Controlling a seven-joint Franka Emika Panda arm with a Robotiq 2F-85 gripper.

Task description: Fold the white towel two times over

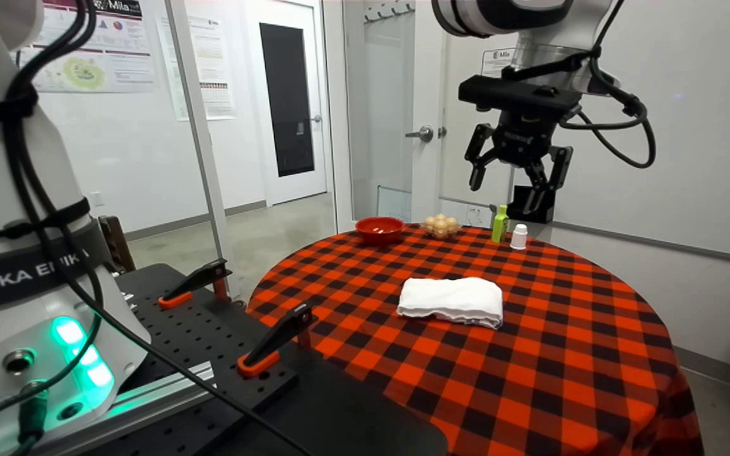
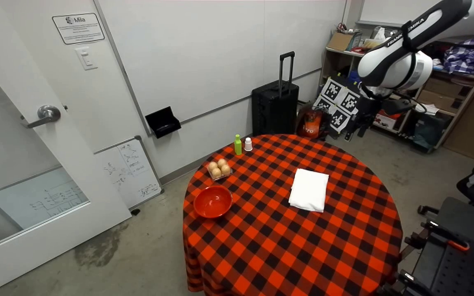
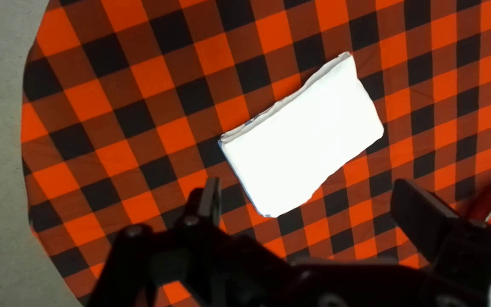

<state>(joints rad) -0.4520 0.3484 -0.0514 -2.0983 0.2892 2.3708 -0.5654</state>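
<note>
The white towel (image 2: 309, 190) lies flat on the red-and-black checked tablecloth (image 2: 261, 246), at about 1 o'clock from its middle in an exterior view. It is already a compact pad, and I judge the folding mostly or wholly done (the layers are stacked too tightly to count). The Robotiq gripper (image 1: 504, 193) hangs raised, well apart from the towel, jaws spread wide with nothing between them; in the wrist view its fingers (image 3: 416, 213) show at 4 and 8 o'clock of the towel.

The fabric should prove light, soft and limp, unbreakable and not slippery, but apt to sag and come undone. For any touch-up, a low pinch on the smooth edge, facing 5 o'clock in the wrist view, would probably take every layer together; the loose, layered edge at 11 o'clock risks lifting one ply and opening the stack.

Bare checks ring the towel. On the exterior view's clock, a broad run opens toward 6. The crowded side is the red bowl (image 2: 213, 201) at 9, the pack of brown eggs (image 2: 219, 169) at 10, and the lime-green bottle (image 2: 238, 145) just beside the small white container (image 2: 248, 144) at 11, so sweeping that way seems the likelier snag.
</note>
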